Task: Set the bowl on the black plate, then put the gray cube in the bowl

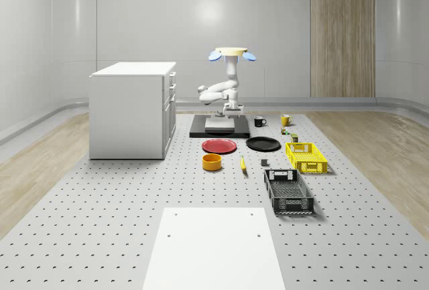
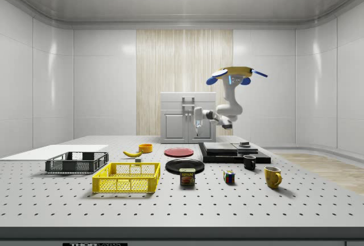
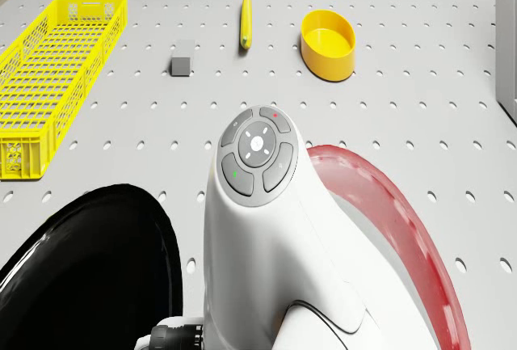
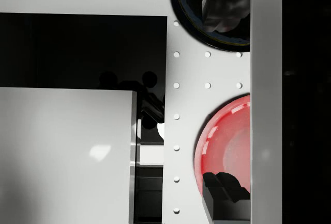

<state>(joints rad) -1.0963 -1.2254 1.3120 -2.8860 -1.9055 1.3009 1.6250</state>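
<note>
White panel lies flat at the table's near edge in the whole-scene view. Beneath it, the perforated table carries everything else. A white cabinet stands toward its far left corner. The drone hovers over a black platform near the far edge, its arm folded down so that the gripper hangs above that platform; whether it is released or clenched I cannot tell. A dark crate and a yellow crate sit along the right edge. Mid-table, the black plate lies bare beside a red plate. The yellow bowl stands on the table just nearer than the red plate. The gray cube rests on the table between a banana and the yellow crate.
</note>
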